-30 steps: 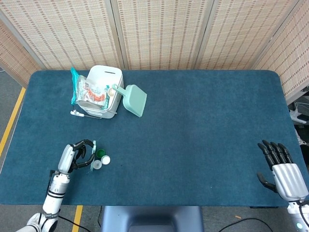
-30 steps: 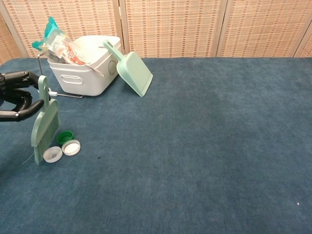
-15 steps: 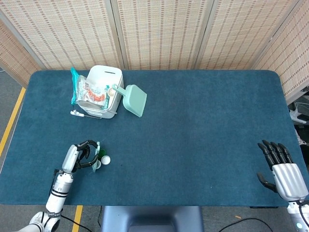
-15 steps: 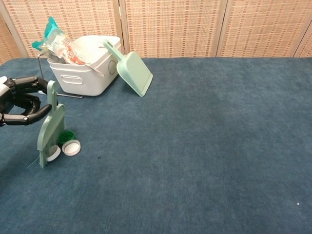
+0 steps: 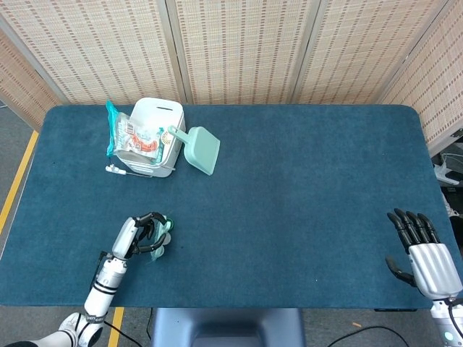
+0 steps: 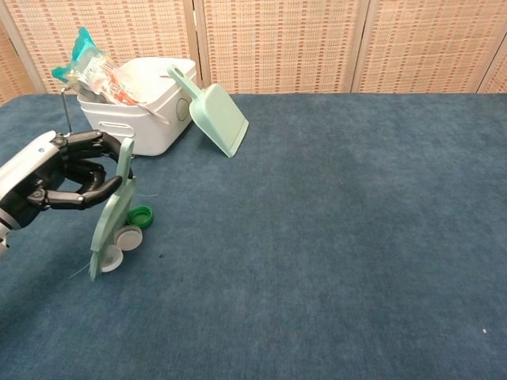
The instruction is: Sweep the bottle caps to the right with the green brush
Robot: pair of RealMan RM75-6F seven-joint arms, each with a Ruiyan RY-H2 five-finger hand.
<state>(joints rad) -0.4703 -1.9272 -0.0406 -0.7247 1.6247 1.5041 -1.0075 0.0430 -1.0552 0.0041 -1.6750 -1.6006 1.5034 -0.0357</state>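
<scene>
Near the table's front left corner: left hand [image 6: 59,178], fingers curled round the handle of the green brush [image 6: 113,212], which hangs bristles-down, tilted, its lower edge at the cloth. Bottle caps, three in a cluster, touching or just beside the bristles on their right side: one green cap [image 6: 140,214] farthest back, one white cap [image 6: 128,237] in front of it, one second white cap [image 6: 110,258] partly behind the bristle edge. Right hand [image 5: 425,254], at the front right corner, well apart from the caps, fingers extended and spread, holding nothing. Blue table [image 6: 333,237], felt-like covering. White bin [image 6: 142,111] at rear left with packets inside; green dustpan [image 6: 214,115] leaning against it. Handling notes, as judgement: caps look light, rigid plastic, likely to slide, roll or scatter if struck fast; the nap of the cloth may drag them. Brush appears light, with soft bristles that flex. Best hold is the narrow handle, as now, keeping bristles low and behind all three caps.
</scene>
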